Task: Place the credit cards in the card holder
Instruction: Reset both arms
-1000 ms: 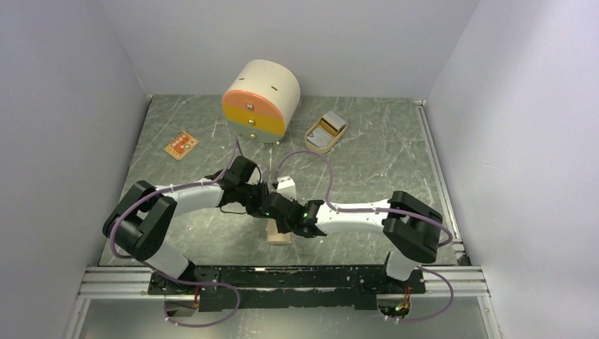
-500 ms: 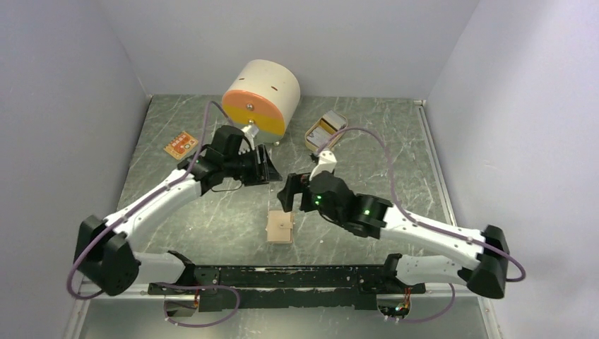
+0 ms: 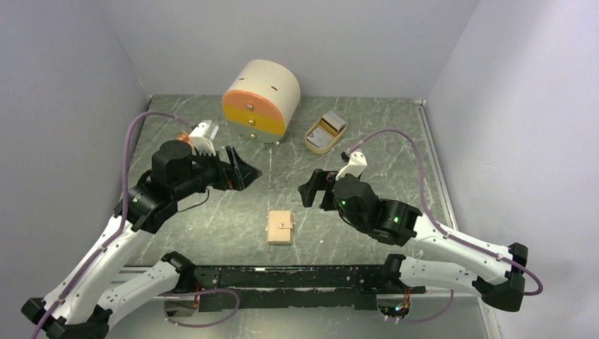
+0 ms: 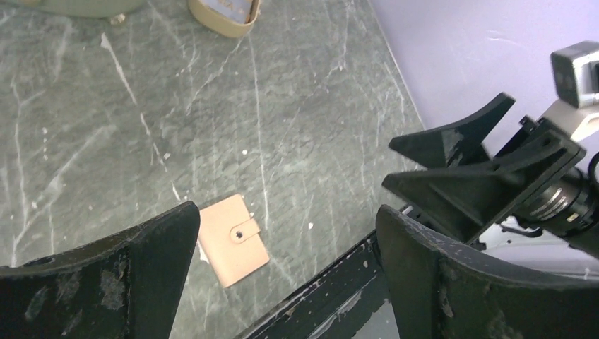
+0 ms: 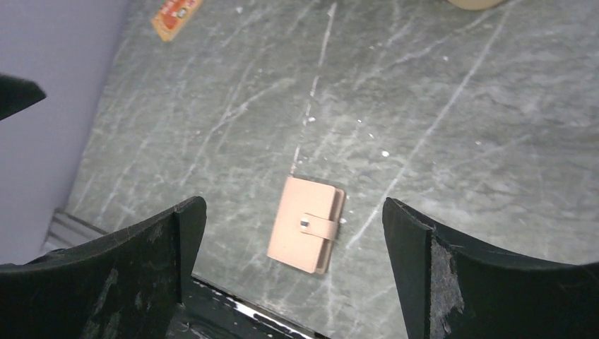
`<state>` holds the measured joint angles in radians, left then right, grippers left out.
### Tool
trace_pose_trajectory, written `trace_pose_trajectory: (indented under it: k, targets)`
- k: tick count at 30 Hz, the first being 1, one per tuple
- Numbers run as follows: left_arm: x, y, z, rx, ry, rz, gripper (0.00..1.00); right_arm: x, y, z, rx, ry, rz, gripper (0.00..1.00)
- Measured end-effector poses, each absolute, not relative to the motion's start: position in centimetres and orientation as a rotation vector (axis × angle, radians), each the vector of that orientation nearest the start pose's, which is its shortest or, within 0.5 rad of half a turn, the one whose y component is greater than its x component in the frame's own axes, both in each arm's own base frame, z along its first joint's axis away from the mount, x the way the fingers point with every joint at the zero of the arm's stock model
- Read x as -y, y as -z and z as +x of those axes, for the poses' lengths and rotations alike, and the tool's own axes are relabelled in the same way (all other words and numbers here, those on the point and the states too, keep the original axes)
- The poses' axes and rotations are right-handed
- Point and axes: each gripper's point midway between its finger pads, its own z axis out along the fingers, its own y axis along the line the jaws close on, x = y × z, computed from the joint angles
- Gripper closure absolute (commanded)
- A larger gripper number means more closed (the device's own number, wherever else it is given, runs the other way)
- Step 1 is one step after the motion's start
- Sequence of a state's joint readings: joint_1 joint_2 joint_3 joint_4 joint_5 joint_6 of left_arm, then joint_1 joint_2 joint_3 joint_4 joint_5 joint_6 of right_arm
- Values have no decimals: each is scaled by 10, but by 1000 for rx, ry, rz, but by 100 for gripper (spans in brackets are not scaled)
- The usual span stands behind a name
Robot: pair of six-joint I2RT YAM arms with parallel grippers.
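Hovering | left gripper (image 3: 244,169) jaws spread, empty | right gripper (image 3: 314,192) jaws spread, empty | card holder (image 3: 280,227) snapped closed, untouched

The white left arm stretched forward, bent at the elbow. Its black left end effector (image 3: 242,169) hung in the air, fingers wide apart, holding nothing. The white right arm stretched forward too. Its black right end effector (image 3: 314,191) was wide apart and empty.
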<state>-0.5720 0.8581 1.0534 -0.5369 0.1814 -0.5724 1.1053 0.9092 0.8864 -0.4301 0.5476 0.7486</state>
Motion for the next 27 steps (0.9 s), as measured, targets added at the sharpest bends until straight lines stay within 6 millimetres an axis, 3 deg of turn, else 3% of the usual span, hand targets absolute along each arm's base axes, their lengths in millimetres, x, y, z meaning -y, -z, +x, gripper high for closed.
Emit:
trace_pose_trajectory:
  k: [4, 13, 27]
  targets:
    - [193, -286, 208, -2039, 895, 108, 1, -229, -234, 196, -2045, -588, 5, 1]
    - [179, -265, 199, -2063, 845, 76, 1, -207, -255, 191, -1963, -655, 100, 1]
    - [176, -257, 197, -2071, 837, 71, 1, -209, -247, 193, -1981, -645, 123, 1]
